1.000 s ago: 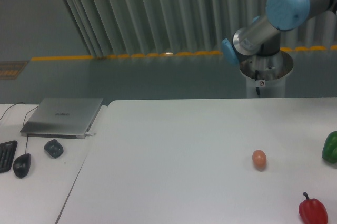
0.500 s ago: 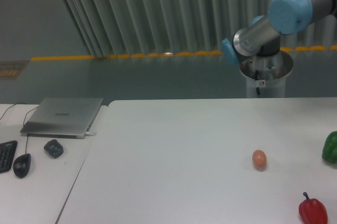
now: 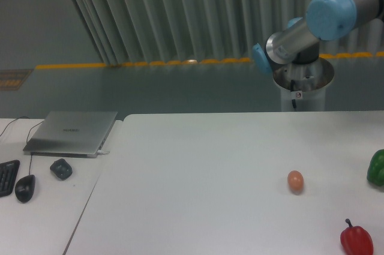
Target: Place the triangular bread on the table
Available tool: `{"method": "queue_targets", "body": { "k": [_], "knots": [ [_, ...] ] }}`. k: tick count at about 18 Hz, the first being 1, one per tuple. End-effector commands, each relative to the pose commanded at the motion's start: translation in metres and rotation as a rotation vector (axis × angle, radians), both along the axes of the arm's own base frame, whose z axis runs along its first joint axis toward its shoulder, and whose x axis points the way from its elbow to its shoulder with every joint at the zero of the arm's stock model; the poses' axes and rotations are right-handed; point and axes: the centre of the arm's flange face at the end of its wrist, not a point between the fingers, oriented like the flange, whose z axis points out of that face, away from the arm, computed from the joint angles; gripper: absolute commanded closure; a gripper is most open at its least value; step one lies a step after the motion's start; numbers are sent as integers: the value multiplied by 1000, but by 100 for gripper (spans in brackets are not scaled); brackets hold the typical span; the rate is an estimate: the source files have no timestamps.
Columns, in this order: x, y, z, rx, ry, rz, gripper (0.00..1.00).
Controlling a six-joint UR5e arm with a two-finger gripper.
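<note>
- Fixed camera: the arm (image 3: 312, 27) rises from its base at upper right, elbow bent, running out of the frame's right edge; its gripper is out of view, so its state cannot be told
- The triangular bread is not visible
- On the table (image 3: 198, 165): egg (image 3: 295, 181), green pepper (image 3: 377, 167), red pepper (image 3: 356, 239)
- Left desk (image 3: 36, 219): laptop (image 3: 72, 133), mouse (image 3: 24, 188)
</note>
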Motion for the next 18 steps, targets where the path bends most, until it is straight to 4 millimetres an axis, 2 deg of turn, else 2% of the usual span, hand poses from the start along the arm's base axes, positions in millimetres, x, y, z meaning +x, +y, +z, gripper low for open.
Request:
{"method": "queue_targets", "body": {
  "k": [7, 18],
  "knots": [
    [-5, -3, -8, -5, -3, -1, 0],
    [-9, -3, -3, 21, 38, 16, 0]
  ]
}}
